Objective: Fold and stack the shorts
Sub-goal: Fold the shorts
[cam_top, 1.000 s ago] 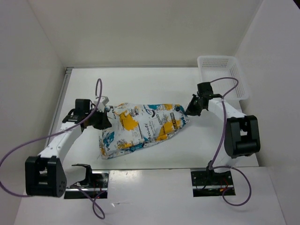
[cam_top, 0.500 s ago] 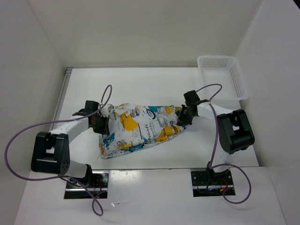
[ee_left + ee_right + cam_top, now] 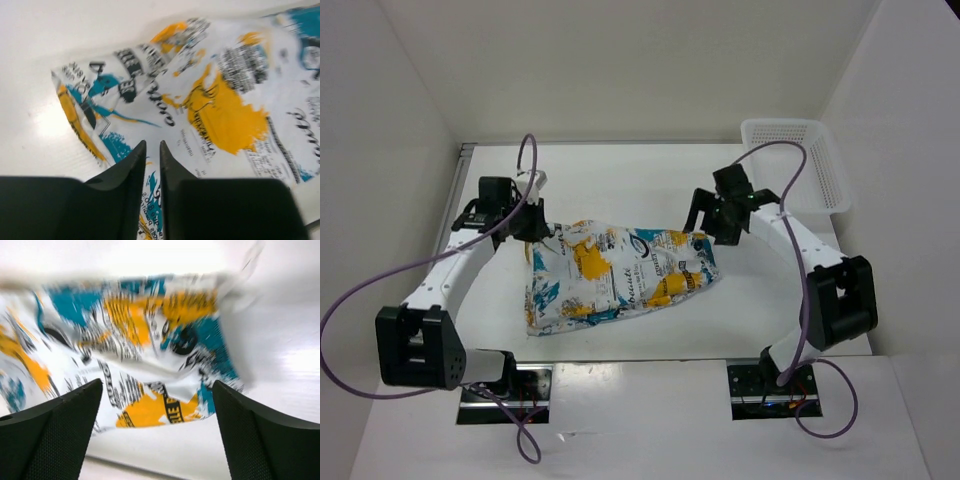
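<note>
The shorts [image 3: 620, 275], white with teal and yellow-orange blotches and black lettering, lie spread in a rough folded shape on the white table. My left gripper [image 3: 533, 225] hovers at their upper left corner. In the left wrist view its fingers [image 3: 152, 145] stand a narrow gap apart above the shorts [image 3: 225, 100], and nothing is pinched between them. My right gripper [image 3: 712, 225] is just off the upper right corner. Seen from the right wrist, it [image 3: 157, 390] is wide open and empty, with the blurred shorts [image 3: 140, 330] below and ahead.
A white mesh basket [image 3: 790, 160] stands at the back right, against the wall. White walls close in the table [image 3: 620, 180] on the left, back and right. Purple cables loop from both arms.
Both grippers have let go of the shorts and lifted back toward the far corners. The right jaws opened wide, the left parted slightly. The shorts now lie flatter.
</note>
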